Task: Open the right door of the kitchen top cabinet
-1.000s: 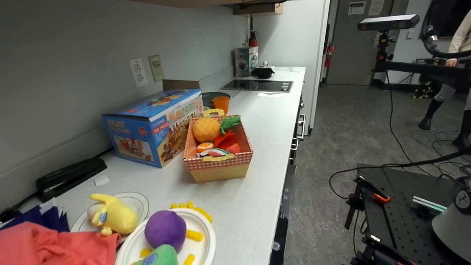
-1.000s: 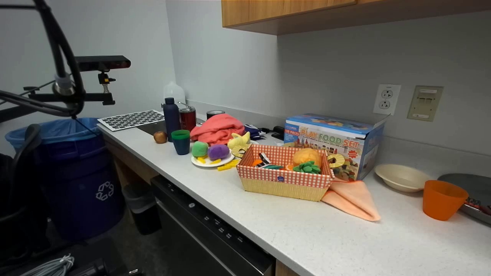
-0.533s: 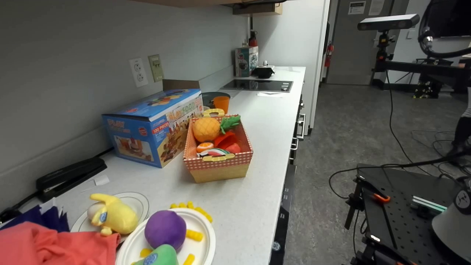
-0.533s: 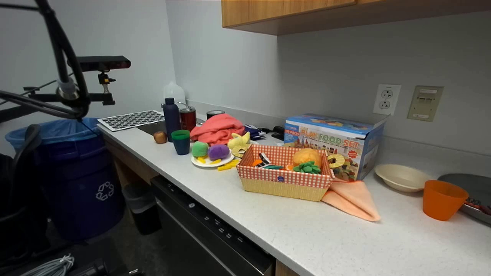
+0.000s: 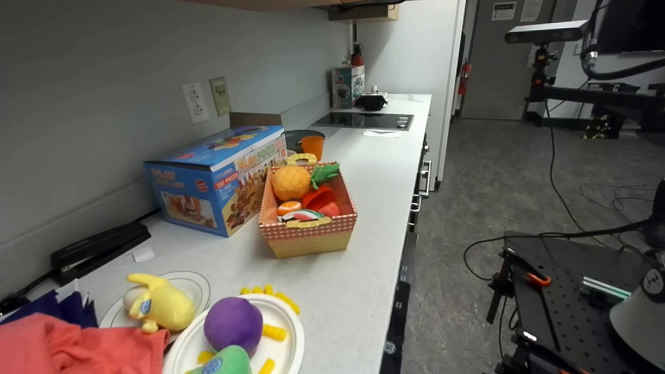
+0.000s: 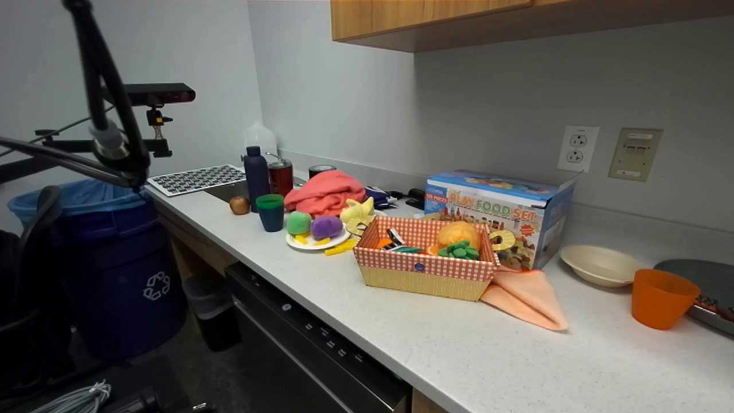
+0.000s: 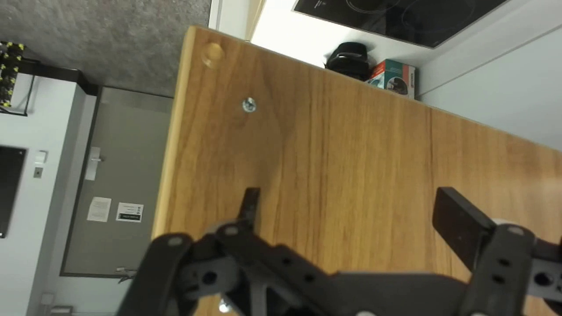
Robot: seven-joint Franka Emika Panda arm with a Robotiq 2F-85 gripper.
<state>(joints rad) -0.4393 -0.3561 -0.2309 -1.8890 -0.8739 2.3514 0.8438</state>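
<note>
Kitchen top cabinet (image 6: 487,23) and gripper (image 7: 351,204), both cropped
Both exterior views cut the cabinet off at the top; the wrist view crops the blurred gripper at the bottom; print on the paper signs (image 7: 99,209) there is too small to read.

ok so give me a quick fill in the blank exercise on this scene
The fingers in the wrist view are not shut but ____.
The box in an exterior view reads PLAY ____ SET.
The cup beside the bowl is coloured ____.
The cabinet above the counter looks made of ____.

Missing words: open; FOOD; orange; wood.
</note>
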